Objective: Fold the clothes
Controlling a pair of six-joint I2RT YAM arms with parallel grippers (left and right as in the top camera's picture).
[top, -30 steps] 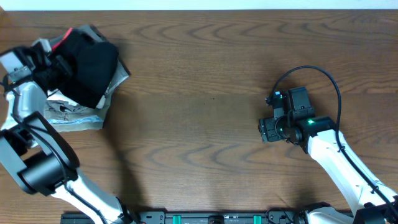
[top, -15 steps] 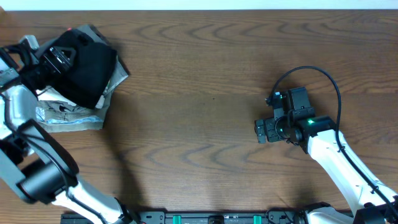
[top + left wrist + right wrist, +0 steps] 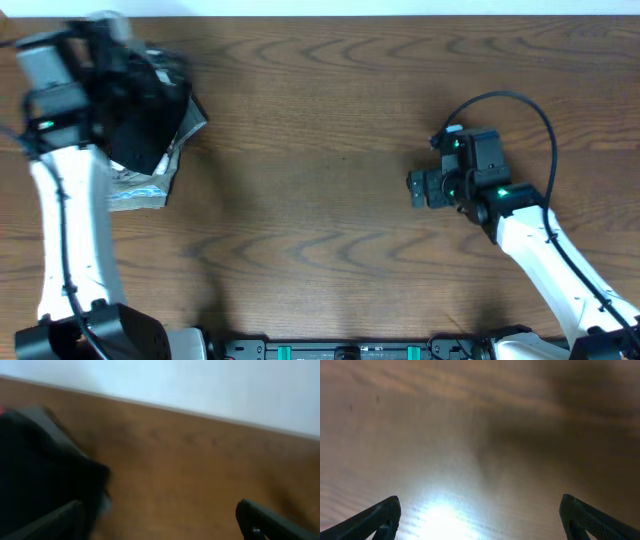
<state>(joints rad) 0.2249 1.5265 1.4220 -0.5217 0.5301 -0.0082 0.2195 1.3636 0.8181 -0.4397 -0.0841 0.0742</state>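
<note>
Overhead. Black shirt (image 3: 150, 110) bunched at the far left of the worktop (image 3: 320, 120), lying on top of a pile (image 3: 140, 190) of grey and white folded garments. Left arm (image 3: 70, 230) stretched from the near edge up to that corner, its head blurred and hanging over the left part of the shirt. Spread of the left jaws impossible to read from here, likewise any touch on the cloth. Right arm (image 3: 540, 250) reaching in from the near right corner, right jaws pointing left over bare wood right of centre, well apart from shirt and pile.

Left wrist. Blurred throughout. Left jaws spread wide: one dark finger (image 3: 55, 522) low at the left, the other (image 3: 270, 520) low at the right, only brown wood in the gap. Nothing pinched. Shirt (image 3: 40, 470) filling the left side as a dark mass, just beyond the left finger; touching it or not, cannot tell. Small speck of red at the left edge. Pale wall (image 3: 200, 385) across the far side, beyond the worktop edge.

Right wrist. Right jaws also spread wide, finger tips (image 3: 375, 517) showing only in the two bottom corners. Between them nothing but bare worktop (image 3: 480, 420), with a bright patch of glare low in the middle. Nothing held, nothing touched.
</note>
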